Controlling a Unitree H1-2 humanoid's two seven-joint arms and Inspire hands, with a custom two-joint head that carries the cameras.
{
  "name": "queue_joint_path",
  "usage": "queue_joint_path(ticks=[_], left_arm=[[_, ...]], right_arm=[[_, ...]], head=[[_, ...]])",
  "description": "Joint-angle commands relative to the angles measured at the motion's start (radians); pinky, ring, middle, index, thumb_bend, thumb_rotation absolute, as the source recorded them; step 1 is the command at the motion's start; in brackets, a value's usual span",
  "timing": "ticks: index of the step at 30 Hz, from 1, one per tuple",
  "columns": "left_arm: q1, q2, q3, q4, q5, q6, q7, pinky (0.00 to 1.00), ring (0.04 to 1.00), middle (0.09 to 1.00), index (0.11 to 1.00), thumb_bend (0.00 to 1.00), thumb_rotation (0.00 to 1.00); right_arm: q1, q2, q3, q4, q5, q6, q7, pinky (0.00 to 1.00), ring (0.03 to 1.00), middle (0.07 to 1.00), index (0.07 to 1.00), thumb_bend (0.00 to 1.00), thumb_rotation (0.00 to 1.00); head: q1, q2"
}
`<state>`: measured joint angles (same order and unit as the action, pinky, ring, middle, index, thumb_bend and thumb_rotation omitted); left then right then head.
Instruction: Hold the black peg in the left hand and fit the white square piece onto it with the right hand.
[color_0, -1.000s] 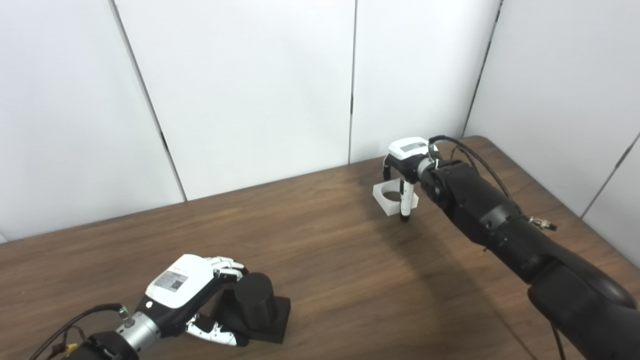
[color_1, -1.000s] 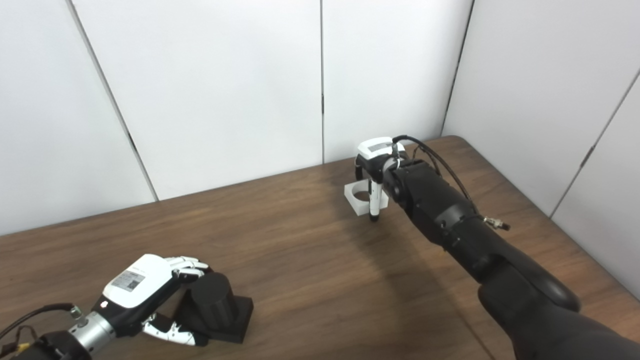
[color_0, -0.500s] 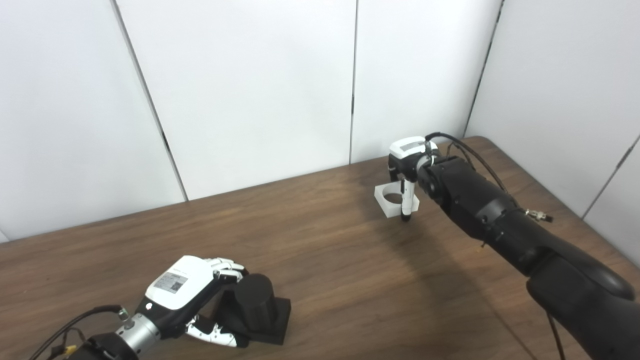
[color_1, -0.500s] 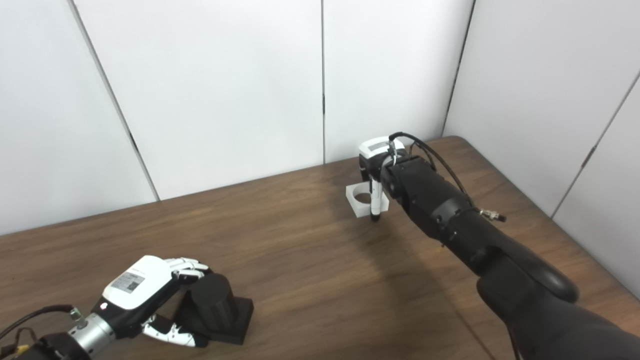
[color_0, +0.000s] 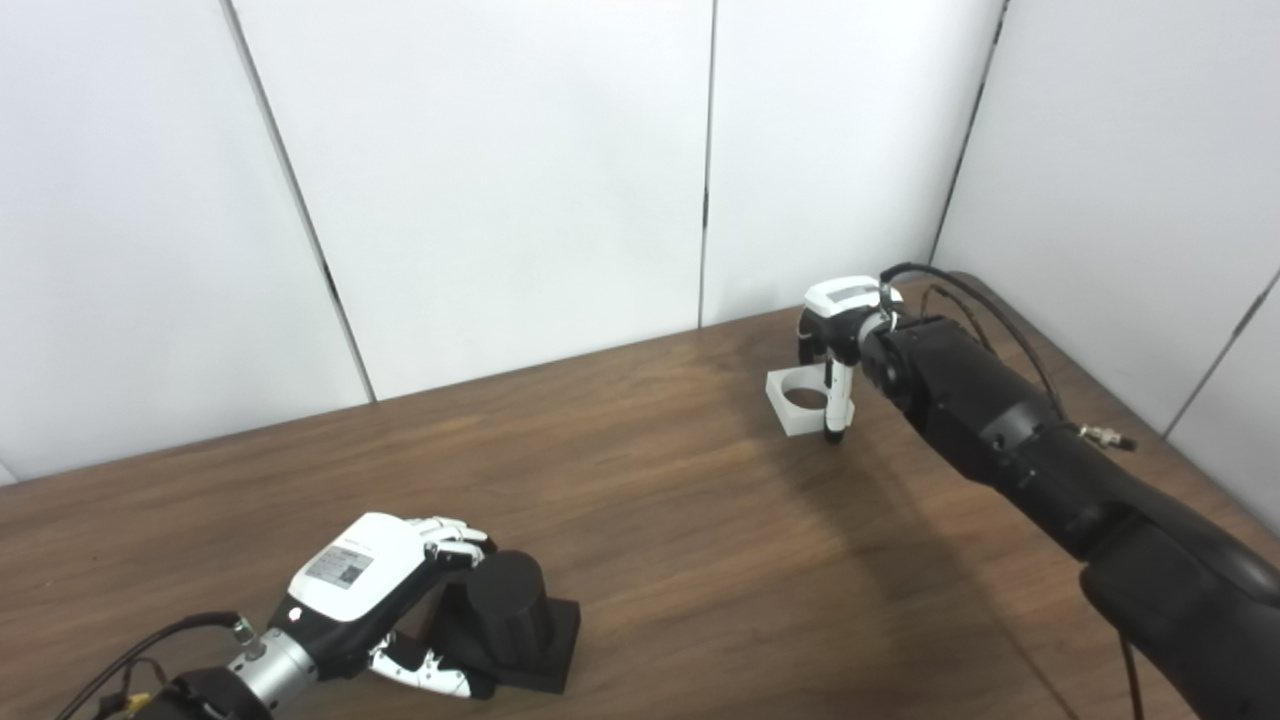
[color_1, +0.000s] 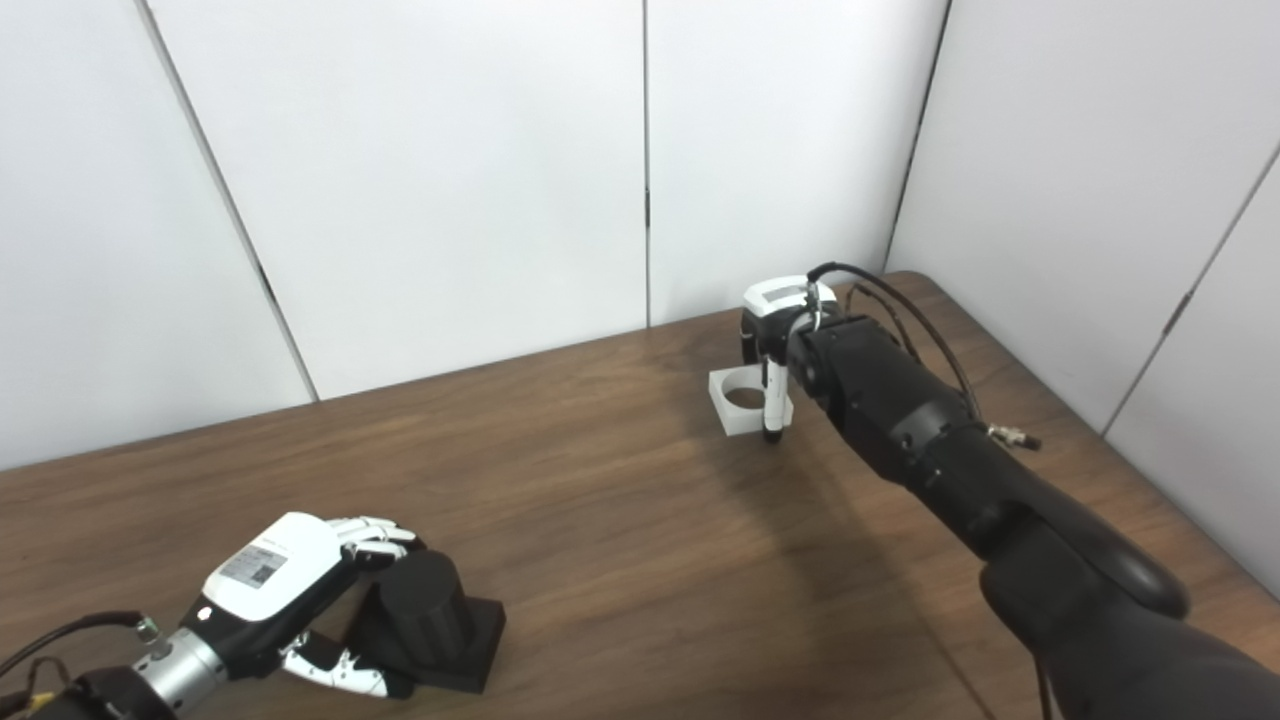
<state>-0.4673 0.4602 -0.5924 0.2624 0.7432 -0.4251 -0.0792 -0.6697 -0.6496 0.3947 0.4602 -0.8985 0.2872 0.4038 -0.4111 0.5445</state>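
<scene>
The black peg (color_0: 508, 608), a short cylinder on a square black base, stands at the near left of the wooden table (color_0: 650, 520). My left hand (color_0: 362, 588) is wrapped around it, fingers over the cylinder's far side and thumb low at the base. The white square piece (color_0: 798, 424), with a round hole through it, is at the far right of the table. My right hand (color_0: 838, 322) is closed on it from above, one finger down its near right corner and the others behind it. I cannot tell whether the piece touches the table.
White wall panels (color_0: 500, 180) rise right behind the table's far edge and along its right side. The right arm (color_0: 1010, 440) stretches diagonally over the right part of the table. Bare wood lies between the two hands.
The right hand and the white square piece have shifted together a little to the right. The left hand and the black peg have stayed where they were.
</scene>
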Motion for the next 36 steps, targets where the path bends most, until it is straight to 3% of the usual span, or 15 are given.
queue_joint_path(ticks=[1,6,15,23,29,36], left_arm=[[0.040,0.037,-0.035,0.032,0.062,-0.016,-0.066,0.73,0.818,0.790,0.489,0.52,0.06],[0.037,0.039,-0.037,0.023,0.065,-0.003,-0.085,0.74,0.829,0.800,0.490,0.52,0.06],[0.033,0.027,-0.042,0.029,0.071,0.015,-0.095,0.77,0.845,0.809,0.490,0.52,0.06],[0.028,0.008,-0.050,0.030,0.078,0.044,-0.103,0.79,0.863,0.821,0.491,0.52,0.06],[0.013,-0.008,-0.061,0.039,0.093,0.061,-0.108,0.81,0.888,0.827,0.491,0.52,0.07],[0.002,-0.031,-0.063,0.052,0.080,0.069,-0.096,0.81,0.894,0.831,0.491,0.52,0.07]], right_arm=[[-0.008,-0.023,-0.021,-0.041,0.029,-0.033,-0.027,0.79,0.827,0.744,0.487,0.53,0.14],[0.014,-0.033,-0.054,-0.140,0.074,-0.085,-0.042,0.81,0.850,0.770,0.479,0.52,0.13],[0.036,-0.036,-0.095,-0.312,0.129,-0.114,-0.022,0.81,0.840,0.758,0.479,0.52,0.13],[0.050,-0.041,-0.110,-0.436,0.169,-0.169,0.011,0.79,0.833,0.745,0.480,0.51,0.13],[0.053,-0.040,-0.118,-0.543,0.230,-0.235,0.051,0.71,0.802,0.731,0.479,0.52,0.13],[0.060,-0.026,-0.127,-0.670,0.287,-0.237,0.128,0.70,0.803,0.735,0.478,0.51,0.14]], head=[[0.003,0.002],[0.015,0.009],[0.083,0.031],[0.195,0.067],[0.259,0.091],[0.352,0.116]])
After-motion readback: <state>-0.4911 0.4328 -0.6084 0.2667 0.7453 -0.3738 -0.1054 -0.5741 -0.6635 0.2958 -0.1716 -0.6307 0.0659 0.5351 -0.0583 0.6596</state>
